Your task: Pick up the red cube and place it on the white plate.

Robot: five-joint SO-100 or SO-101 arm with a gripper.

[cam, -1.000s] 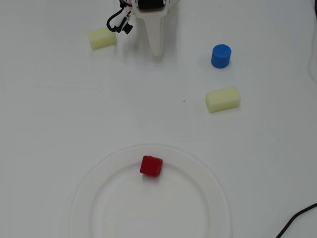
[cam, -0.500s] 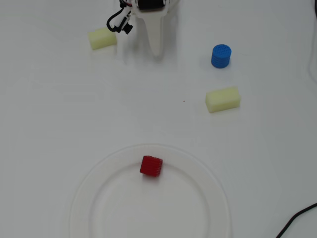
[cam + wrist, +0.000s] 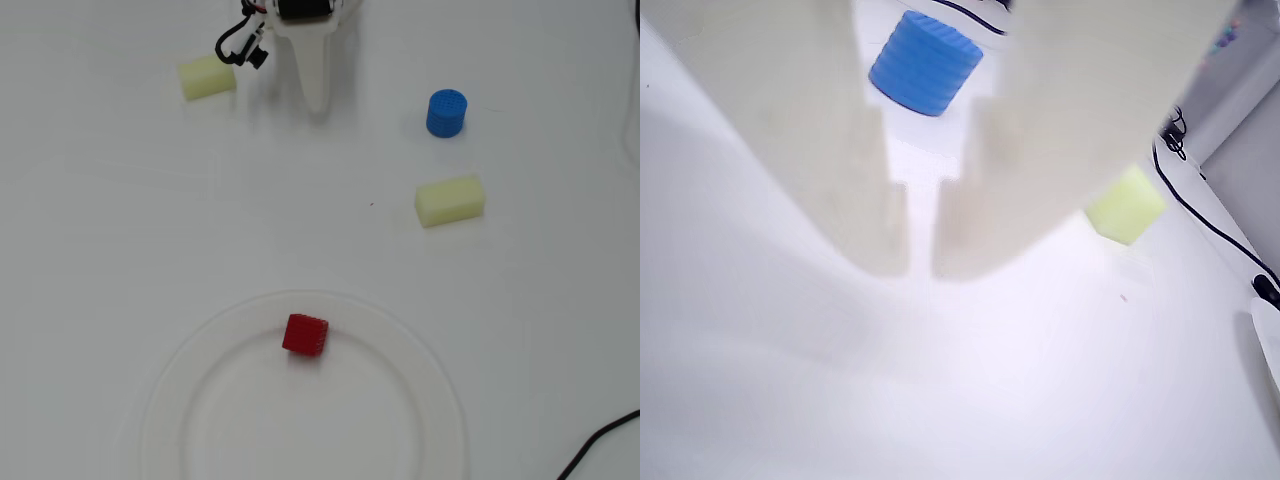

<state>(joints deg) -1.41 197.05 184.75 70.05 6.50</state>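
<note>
The red cube (image 3: 305, 335) rests on the white plate (image 3: 420, 362), inside its upper rim, a little left of the plate's middle. The plate lies at the bottom centre of the overhead view and runs off the lower edge. My gripper (image 3: 316, 100) is at the top of the overhead view, far from the cube and plate, pointing down the picture. In the wrist view its two pale fingers (image 3: 840, 180) stand together with only a thin slit between the tips of the gripper (image 3: 921, 265), and they hold nothing. The cube is out of the wrist view, but the plate's edge shows at its right edge.
A blue cylinder (image 3: 446, 113) stands to the right of the gripper, also in the wrist view (image 3: 925, 62). One pale yellow block (image 3: 450, 200) lies below it, another (image 3: 208, 77) left of the gripper. A black cable (image 3: 600, 445) enters at the bottom right corner.
</note>
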